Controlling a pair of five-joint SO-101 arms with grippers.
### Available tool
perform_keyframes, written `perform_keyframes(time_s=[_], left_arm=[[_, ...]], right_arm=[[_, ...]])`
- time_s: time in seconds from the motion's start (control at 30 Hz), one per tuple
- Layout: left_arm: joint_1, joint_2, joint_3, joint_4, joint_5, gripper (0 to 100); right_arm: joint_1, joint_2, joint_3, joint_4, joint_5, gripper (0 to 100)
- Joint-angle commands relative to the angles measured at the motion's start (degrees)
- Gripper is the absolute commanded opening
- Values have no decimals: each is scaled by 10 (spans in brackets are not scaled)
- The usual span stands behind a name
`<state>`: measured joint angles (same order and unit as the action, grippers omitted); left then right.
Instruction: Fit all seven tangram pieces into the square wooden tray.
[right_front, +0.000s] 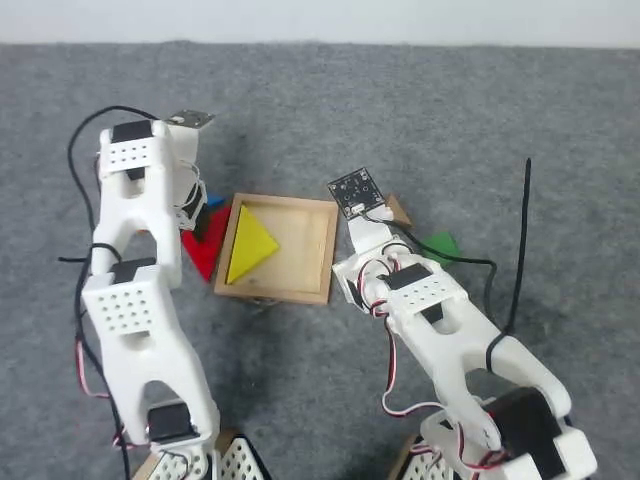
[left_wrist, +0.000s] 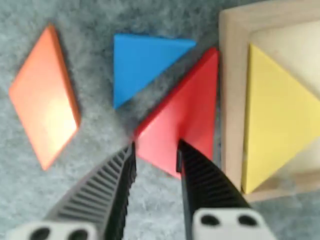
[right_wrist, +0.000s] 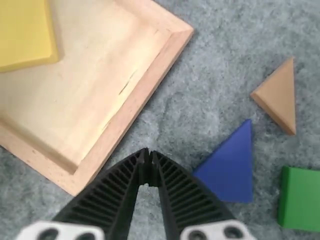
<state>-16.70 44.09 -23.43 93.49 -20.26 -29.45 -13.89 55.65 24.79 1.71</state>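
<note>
From above, the square wooden tray (right_front: 300, 240) lay on the grey mat (right_front: 400, 120), the yellow triangle (right_front: 250, 245) inside along its left edge, the red triangle (right_front: 203, 252) just outside. At the left wrist, the left gripper (left_wrist: 156, 147) was spread, a corner of the red triangle between its fingers (left_wrist: 200, 180). At the right wrist, the right gripper (right_wrist: 149, 154) was pressed together over the mat beside the tray's edge.

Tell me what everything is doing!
wooden tray: holds one piece
yellow triangle: flat inside tray
red triangle: on mat
left gripper: open around red triangle's corner
right gripper: shut, empty
orange parallelogram: on mat
light blue triangle: on mat
dark blue triangle: on mat
tan triangle: on mat
green piece: on mat
</note>
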Motion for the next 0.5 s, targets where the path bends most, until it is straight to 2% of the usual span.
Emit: perform_keyframes(time_s=[0.0, 0.2, 0.4, 0.47], left_arm=[[25, 7, 3, 18, 4, 126], [7, 9, -22, 19, 31, 137], [-30, 14, -34, 14, 36, 333], [-29, 20, -36, 11, 36, 352]], right_arm=[[14, -8, -6, -9, -1, 6], [14, -8, -6, -9, -1, 6], [14, -8, -6, -9, -1, 6], [14, -8, -6, -9, -1, 6]])
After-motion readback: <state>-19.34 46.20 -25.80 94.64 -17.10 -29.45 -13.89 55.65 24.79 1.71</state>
